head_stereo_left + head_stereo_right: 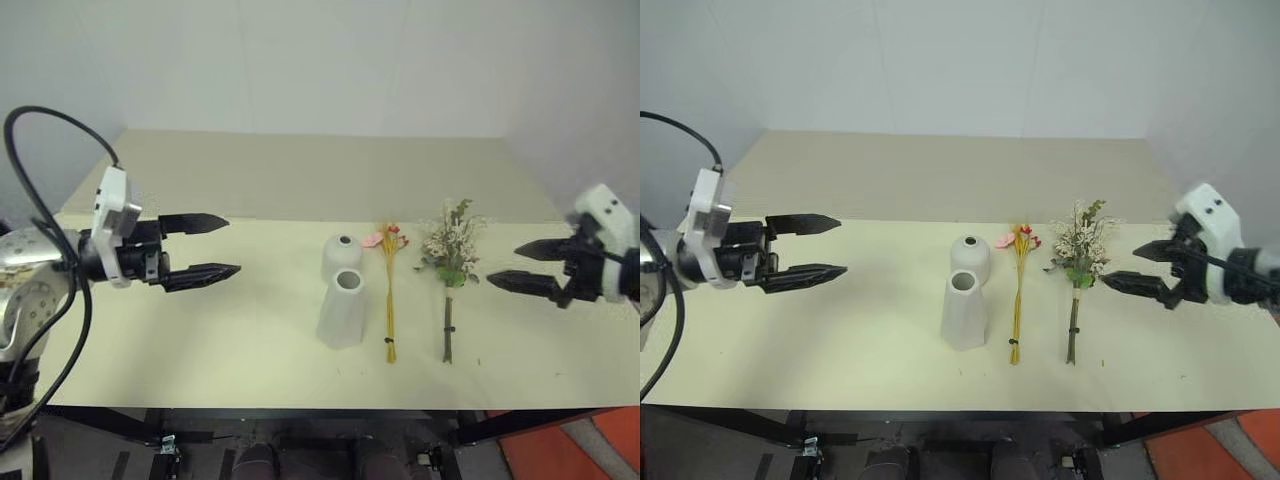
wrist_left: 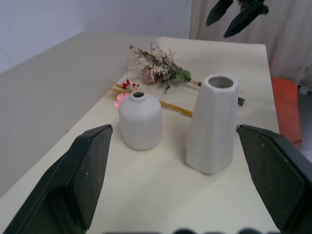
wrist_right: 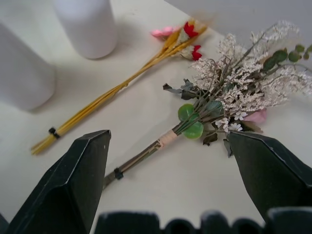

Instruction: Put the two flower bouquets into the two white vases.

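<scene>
White bunch [image 1: 449,262]: flat on table [image 1: 200,340], blossoms toward 12 o'clock.
Yellow bundle [image 1: 390,290]: flat, just beside it at 9 o'clock.
Tall vase [image 1: 342,310]: upright, 9 o'clock of bundle.
Round vase [image 1: 341,256]: upright, just apart from tall vase at 12 o'clock.
Right gripper [image 1: 522,266]: wide open, empty, at 3 o'clock of white bunch.
Left gripper [image 1: 218,246]: open, empty, well apart at 9 o'clock.

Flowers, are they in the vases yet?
Not yet. The bushy white-blossom bouquet and thin yellow-stemmed bouquet both lie flat on the cream table. The tall white cone vase and short round white vase stand empty. Left gripper and right gripper are open, holding nothing.
</scene>
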